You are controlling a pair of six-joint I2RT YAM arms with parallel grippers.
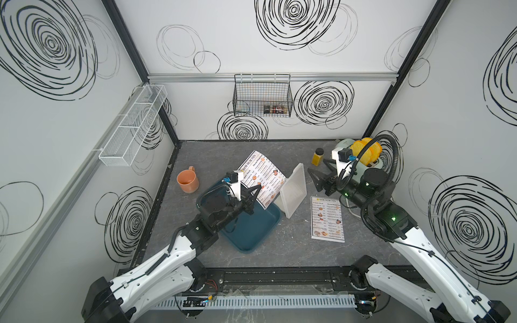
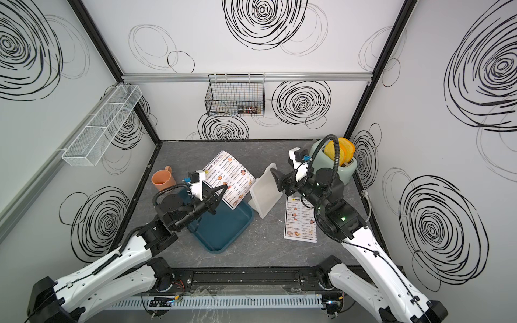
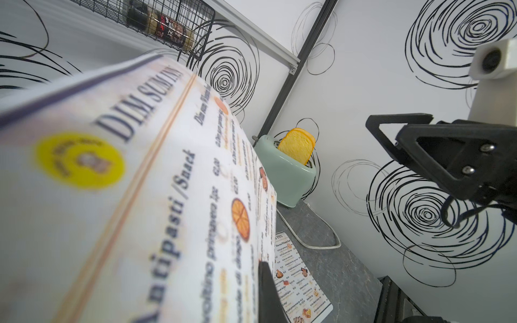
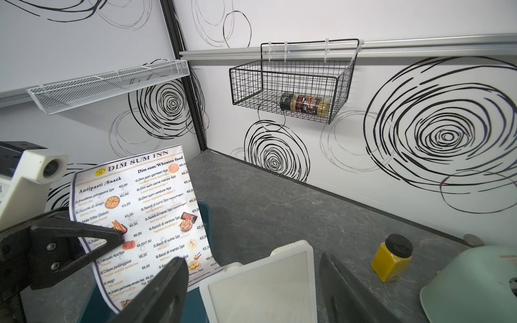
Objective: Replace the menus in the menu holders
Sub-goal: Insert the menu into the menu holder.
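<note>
My left gripper [image 1: 258, 186] [image 2: 225, 186] is shut on the long edge of one menu [image 1: 263, 179] [image 4: 140, 212]. It holds this "DIM SUM INN" sheet tilted up above the teal tray. That sheet fills about the left half of the left wrist view [image 3: 140, 195]. A second menu [image 1: 327, 219] [image 2: 300, 219] lies flat on the table to the right. The white menu holder [image 1: 292, 193] [image 4: 260, 282] stands slanted between them, and no print shows in its window. My right gripper [image 1: 319, 167] [image 4: 251, 258] is open to the right of the holder, both jaws short of it and not touching.
A dark teal tray [image 1: 251, 229] lies under the left gripper. An orange mug [image 1: 188, 181] stands at the left. A yellow spice jar [image 1: 318, 157] and a mint toaster with bread [image 2: 335, 159] are at the back right. A black wire basket [image 1: 263, 98] and a white mesh shelf [image 1: 131, 125] hang on the walls.
</note>
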